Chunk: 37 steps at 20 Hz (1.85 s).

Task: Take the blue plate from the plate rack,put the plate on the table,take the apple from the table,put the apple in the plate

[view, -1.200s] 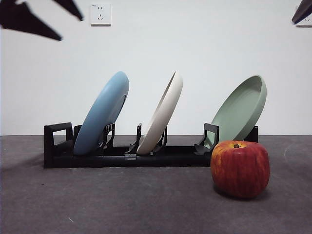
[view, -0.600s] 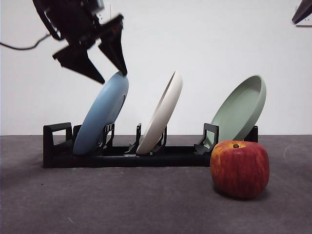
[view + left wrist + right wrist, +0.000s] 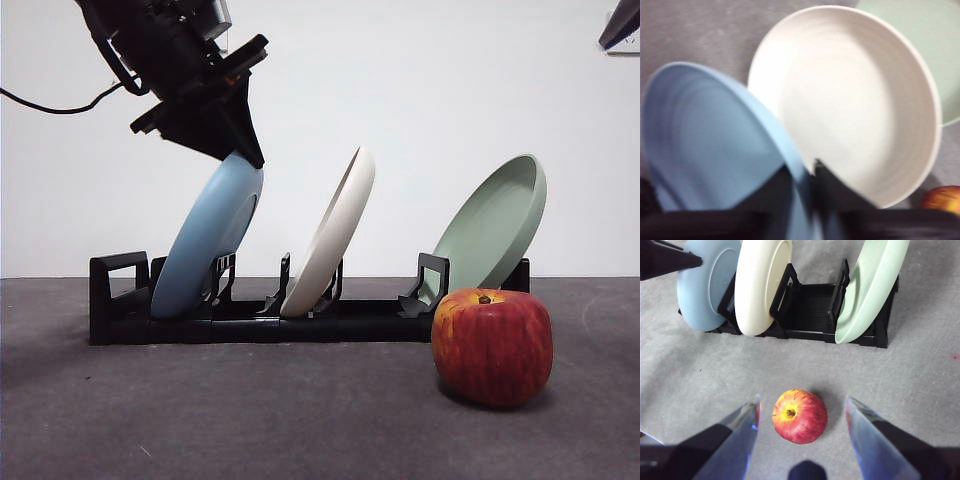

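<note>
Left tool (image 3: pixel 243 150) clamped the top rim of the blue plate (image 3: pixel 205 238), which leaned in the plate rack (image 3: pixel 115 300). Right tool (image 3: pixel 802 412) hung released above the apple (image 3: pixel 492 345) on the worktop (image 3: pixel 250 410) beside the rack.

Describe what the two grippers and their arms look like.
The left gripper is black, with wedge-shaped jaws tapering to points below a bulky dark wrist block; a thin black cable loops off behind it. The right gripper has two long, flat black jaws with a glossy, bluish sheen, narrowing to pointed tips.
</note>
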### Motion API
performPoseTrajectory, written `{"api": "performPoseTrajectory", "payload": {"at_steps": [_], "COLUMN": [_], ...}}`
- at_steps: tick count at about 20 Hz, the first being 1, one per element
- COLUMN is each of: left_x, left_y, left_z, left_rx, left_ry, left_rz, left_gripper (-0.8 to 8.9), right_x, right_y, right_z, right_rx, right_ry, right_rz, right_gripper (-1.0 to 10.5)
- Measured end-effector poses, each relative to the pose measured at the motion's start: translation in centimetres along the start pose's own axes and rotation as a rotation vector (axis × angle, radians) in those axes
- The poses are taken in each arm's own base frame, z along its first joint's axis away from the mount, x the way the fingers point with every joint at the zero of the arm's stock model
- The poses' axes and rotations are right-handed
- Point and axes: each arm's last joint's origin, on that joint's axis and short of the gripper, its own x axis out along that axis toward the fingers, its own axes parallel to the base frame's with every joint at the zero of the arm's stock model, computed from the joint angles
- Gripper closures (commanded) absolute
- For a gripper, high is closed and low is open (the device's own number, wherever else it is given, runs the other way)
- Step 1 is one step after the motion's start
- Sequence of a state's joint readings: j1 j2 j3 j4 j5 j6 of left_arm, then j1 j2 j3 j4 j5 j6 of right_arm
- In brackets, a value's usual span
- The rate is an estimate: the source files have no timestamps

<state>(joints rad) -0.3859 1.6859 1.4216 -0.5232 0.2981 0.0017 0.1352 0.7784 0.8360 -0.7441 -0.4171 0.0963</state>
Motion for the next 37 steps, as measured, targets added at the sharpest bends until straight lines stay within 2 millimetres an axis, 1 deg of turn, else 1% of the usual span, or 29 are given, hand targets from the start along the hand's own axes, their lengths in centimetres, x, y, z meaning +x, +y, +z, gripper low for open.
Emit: {"api": "performPoseTrajectory", "payload": {"at_steps": [3, 5, 6, 7, 8, 10, 12, 14, 16, 17, 19, 21, 23, 25, 26, 28, 30, 33, 37], "left_x": [-0.2, -0.9, -1.8, -2.8, -4.3, -7.6, -11.7, -15.3, -18.5, -20.3, -23.3, -25.1, -25.9, -25.7, -25.3, -23.4, -20.6, -16.1, -9.7], "left_y": [-0.1, -0.5, -0.9, -1.4, -2.1, -3.8, -5.7, -7.6, -9.4, -10.3, -11.8, -13.1, -14.1, -14.8, -15.2, -15.9, -16.7, -17.7, -18.3], "left_z": [-0.3, 0.2, 0.7, 1.1, 1.7, 2.6, 2.9, 2.0, 0.5, -0.5, -2.6, -4.3, -5.5, -6.6, -7.3, -8.7, -10.3, -12.8, -15.9], "left_rx": [-0.006, -0.007, -0.003, 0.003, 0.019, 0.073, 0.133, 0.191, 0.243, 0.277, 0.337, 0.403, 0.459, 0.488, 0.495, 0.508, 0.518, 0.504, 0.517], "left_ry": [0.039, 0.05, 0.048, 0.041, 0.027, -0.009, -0.048, -0.072, -0.078, -0.076, -0.064, -0.053, -0.035, -0.023, 0.0, 0.055, 0.094, 0.124, 0.227], "left_rz": [-0.018, -0.036, -0.039, -0.043, -0.051, -0.052, -0.069, -0.094, -0.108, -0.116, -0.117, -0.106, -0.06, -0.033, -0.04, -0.018, 0.028, 0.028, 0.059], "left_gripper": [8.22, 8.22, 8.22, 8.22, 8.22, 8.22, 8.22, 8.22, 8.22, 8.22, 8.22, 8.22, 8.22, 8.22, 8.22, 8.22, 8.22, 8.22, 8.22], "right_x": [0.0, 0.0, 0.0, 0.0, 0.0, 0.0, 0.0, 0.0, 0.0, 0.0, 0.0, 0.0, 0.0, 0.0, 0.0, 0.0, 0.0, 0.0, 0.0], "right_y": [0.0, 0.0, 0.0, 0.0, 0.0, 0.0, 0.0, 0.0, 0.0, 0.0, 0.0, 0.0, 0.0, 0.0, 0.0, 0.0, 0.0, 0.0, 0.0], "right_z": [0.0, 0.0, 0.0, 0.0, 0.0, 0.0, 0.0, 0.0, 0.0, 0.0, 0.0, 0.0, 0.0, 0.0, 0.0, 0.0, 0.0, 0.0, 0.0], "right_rx": [0.0, 0.0, 0.0, 0.0, 0.0, 0.0, 0.0, 0.0, 0.0, 0.0, 0.0, 0.0, 0.0, 0.0, 0.0, 0.0, 0.0, 0.0, 0.0], "right_ry": [0.0, 0.0, 0.0, 0.0, 0.0, 0.0, 0.0, 0.0, 0.0, 0.0, 0.0, 0.0, 0.0, 0.0, 0.0, 0.0, 0.0, 0.0, 0.0], "right_rz": [-0.001, -0.001, -0.001, -0.001, -0.001, -0.001, -0.001, -0.001, -0.001, -0.001, -0.001, -0.001, -0.001, -0.001, -0.001, -0.001, -0.001, -0.002, -0.002], "right_gripper": [6.6, 6.6, 6.6, 6.6, 6.6, 6.6, 6.6, 6.6, 6.6, 6.6, 6.6, 6.6, 6.6, 6.6, 6.6, 6.6, 6.6, 6.6, 6.6]}}
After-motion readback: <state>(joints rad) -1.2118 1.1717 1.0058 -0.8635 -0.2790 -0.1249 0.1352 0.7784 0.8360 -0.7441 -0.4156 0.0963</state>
